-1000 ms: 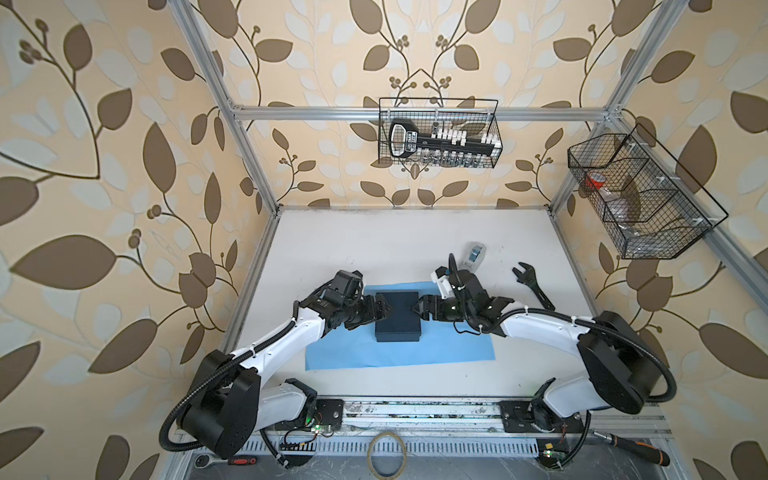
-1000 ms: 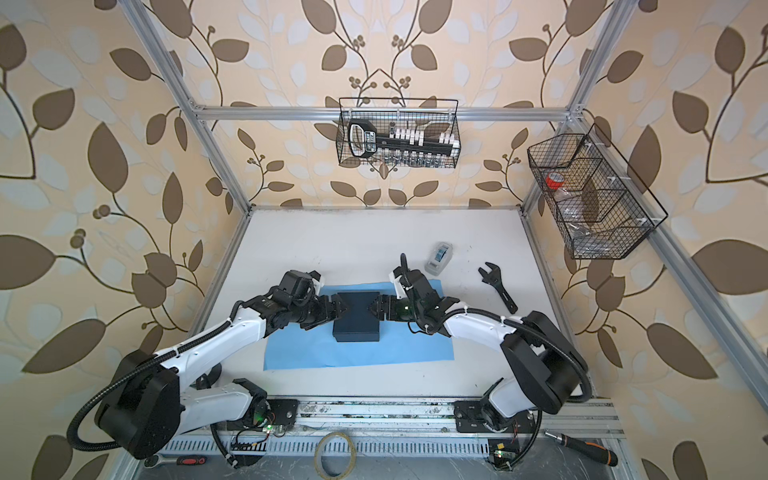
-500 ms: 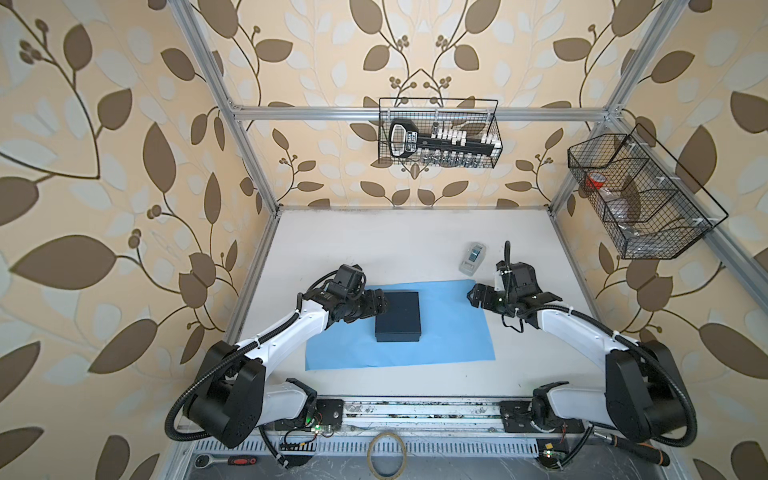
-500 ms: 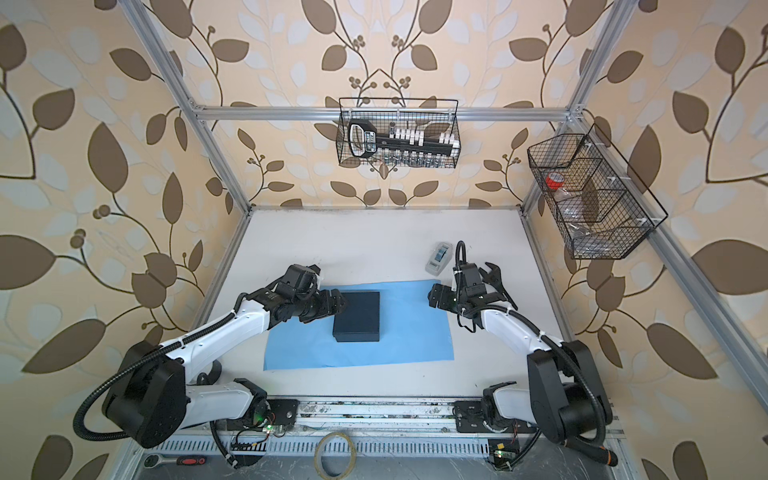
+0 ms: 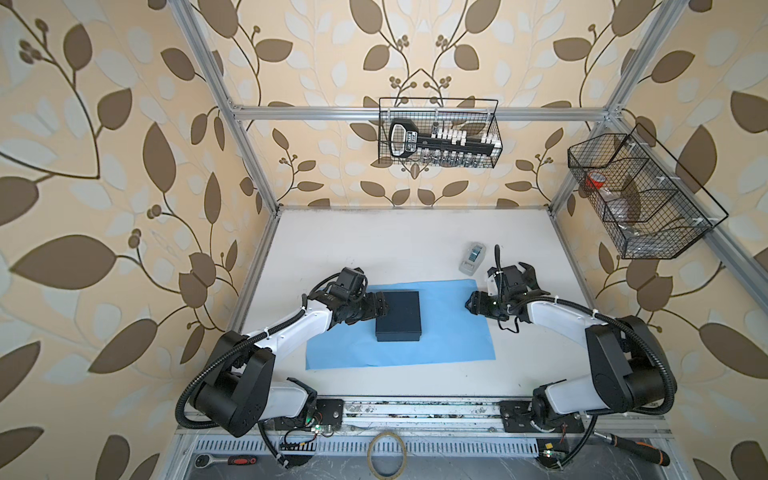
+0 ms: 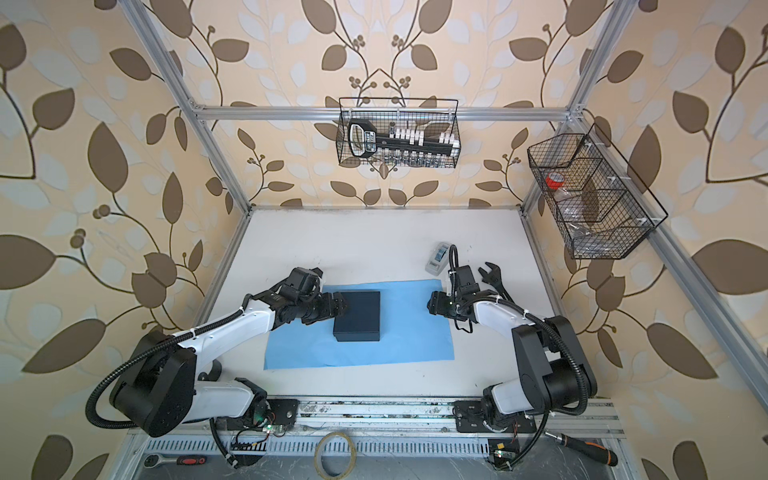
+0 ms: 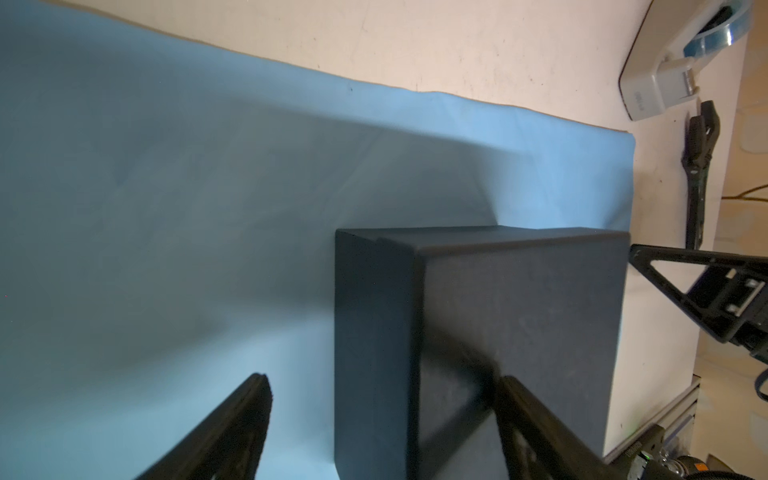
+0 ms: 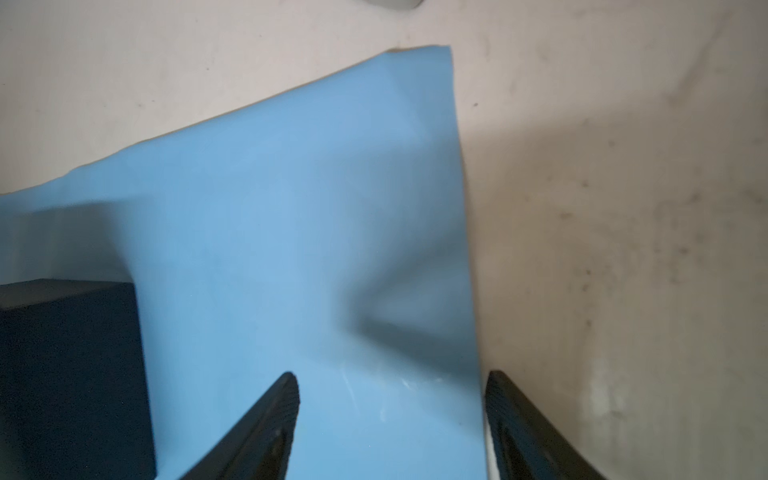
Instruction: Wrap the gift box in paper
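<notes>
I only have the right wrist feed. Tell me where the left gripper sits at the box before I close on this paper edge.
Observer: The left gripper is at the gift box's left side with its jaws open. One finger is above the lid and the other is over the paper beside it.
Operator: Report what's behind me.
Observer: A black wrench lies on the table behind the right gripper, off the paper.
Operator: Name anything else near the sheet.
Observer: A tape dispenser stands just past the paper's far right corner, apart from it.
</notes>
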Action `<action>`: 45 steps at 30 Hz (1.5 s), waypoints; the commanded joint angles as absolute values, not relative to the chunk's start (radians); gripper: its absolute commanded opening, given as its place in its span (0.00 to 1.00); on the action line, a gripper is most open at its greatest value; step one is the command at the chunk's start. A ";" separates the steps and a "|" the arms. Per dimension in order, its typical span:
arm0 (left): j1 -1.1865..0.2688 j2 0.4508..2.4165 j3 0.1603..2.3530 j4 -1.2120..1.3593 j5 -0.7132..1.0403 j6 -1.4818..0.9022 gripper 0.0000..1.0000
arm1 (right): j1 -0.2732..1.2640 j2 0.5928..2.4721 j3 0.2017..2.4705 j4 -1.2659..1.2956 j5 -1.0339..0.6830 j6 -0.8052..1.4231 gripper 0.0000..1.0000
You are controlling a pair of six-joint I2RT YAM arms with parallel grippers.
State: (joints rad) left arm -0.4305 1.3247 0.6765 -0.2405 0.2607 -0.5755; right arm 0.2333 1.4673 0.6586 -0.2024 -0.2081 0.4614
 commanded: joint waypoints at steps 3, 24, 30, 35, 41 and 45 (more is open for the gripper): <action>-0.428 1.339 0.619 -0.258 0.232 -0.552 0.85 | 0.210 1.493 0.610 -0.208 -0.363 0.465 0.64; -0.428 1.308 0.592 -0.275 0.197 -0.532 0.85 | 0.135 1.223 0.385 0.159 -0.602 0.512 0.51; -0.428 1.308 0.593 -0.270 0.199 -0.530 0.85 | 0.137 1.156 0.325 0.269 -0.608 0.523 0.46; -0.428 1.312 0.594 -0.265 0.202 -0.529 0.85 | 0.189 1.155 0.354 0.248 -0.495 0.461 0.44; -0.428 1.312 0.598 -0.267 0.204 -0.525 0.85 | 0.283 1.235 0.459 0.172 -0.325 0.362 0.45; -0.428 1.312 0.599 -0.268 0.205 -0.521 0.85 | 0.307 1.286 0.510 0.147 -0.285 0.319 0.45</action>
State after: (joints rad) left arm -0.4305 1.3045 0.6319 -0.1631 0.2531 -0.5526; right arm 0.2882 1.2594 0.4671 0.1898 -0.3611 0.3901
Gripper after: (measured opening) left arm 0.850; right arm 0.452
